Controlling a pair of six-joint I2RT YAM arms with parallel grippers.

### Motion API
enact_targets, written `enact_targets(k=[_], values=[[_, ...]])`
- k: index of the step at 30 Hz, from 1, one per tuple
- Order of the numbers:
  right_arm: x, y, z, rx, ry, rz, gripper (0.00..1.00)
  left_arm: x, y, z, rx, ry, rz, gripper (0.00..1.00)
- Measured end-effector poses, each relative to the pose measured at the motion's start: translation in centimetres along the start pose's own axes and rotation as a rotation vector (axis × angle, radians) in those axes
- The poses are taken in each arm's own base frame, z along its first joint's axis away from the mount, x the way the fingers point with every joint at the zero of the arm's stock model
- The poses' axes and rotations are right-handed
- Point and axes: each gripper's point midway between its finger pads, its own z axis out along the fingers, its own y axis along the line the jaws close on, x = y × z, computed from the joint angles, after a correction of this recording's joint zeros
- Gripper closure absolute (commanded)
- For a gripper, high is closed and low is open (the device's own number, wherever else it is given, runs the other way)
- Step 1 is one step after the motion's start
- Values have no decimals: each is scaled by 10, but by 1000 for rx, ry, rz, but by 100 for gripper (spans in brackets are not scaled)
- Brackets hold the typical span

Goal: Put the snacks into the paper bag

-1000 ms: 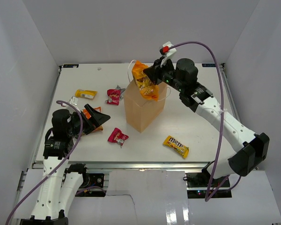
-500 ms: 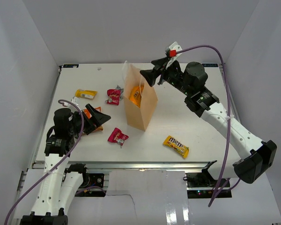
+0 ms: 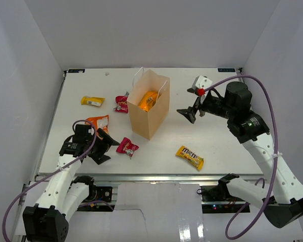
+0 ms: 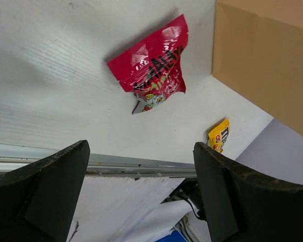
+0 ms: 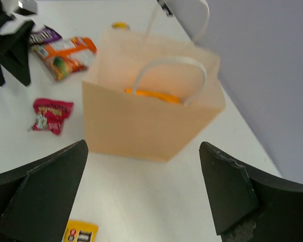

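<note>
A white desk seen from above. Near the centre stands an upright tan paper bag with white cord handles, and an orange packet shows inside its open mouth. Left of the bag lie a yellow packet, a red wrapper just beside the bag, and an orange-and-white packet. Another red packet lies lower left of the bag. A yellow M&M's pack lies at lower right. The left hand, jaws spread, sits low beside that lower red packet. The right hand, jaws apart and holding nothing, hangs to the right of the bag.
</note>
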Motion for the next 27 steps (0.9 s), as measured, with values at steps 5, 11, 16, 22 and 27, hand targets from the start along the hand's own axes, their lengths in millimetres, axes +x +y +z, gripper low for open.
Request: enact_targets(k=[5, 11, 16, 22, 27], values=[[101, -6, -35, 88, 229, 134, 3, 13, 7, 17, -80, 18, -45, 9], [189, 30, -62, 72, 421, 318, 3, 20, 7, 49, -145, 19, -93, 13], [188, 33, -70, 86, 409, 322, 3, 12, 5, 75, -170, -18, -114, 21], [187, 33, -72, 87, 397, 324, 3, 7, -1, 95, -167, -33, -105, 54], [190, 37, -72, 76, 395, 335, 3, 6, 4, 92, -156, -65, -70, 78]])
